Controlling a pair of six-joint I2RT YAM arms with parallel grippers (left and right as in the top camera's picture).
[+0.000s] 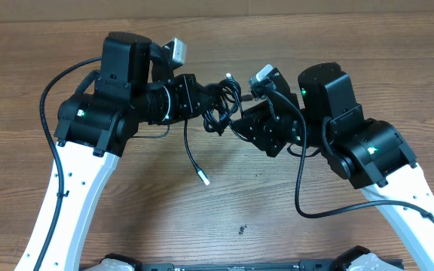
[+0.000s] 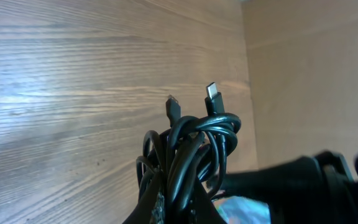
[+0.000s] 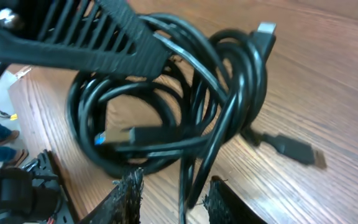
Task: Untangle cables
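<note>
Cables [image 1: 218, 105] bunched centre-frame, left gripper [image 1: 202, 104] clenched on them; right gripper [image 3: 173, 198] released, one strand [image 3: 184, 183] between its fingers. Loosening step, seemingly; next, pinch that strand and ease it out.

The cables [image 2: 185, 155] run off the left wrist view's bottom edge. Overhead, their knotted strands are too small to separate.
</note>
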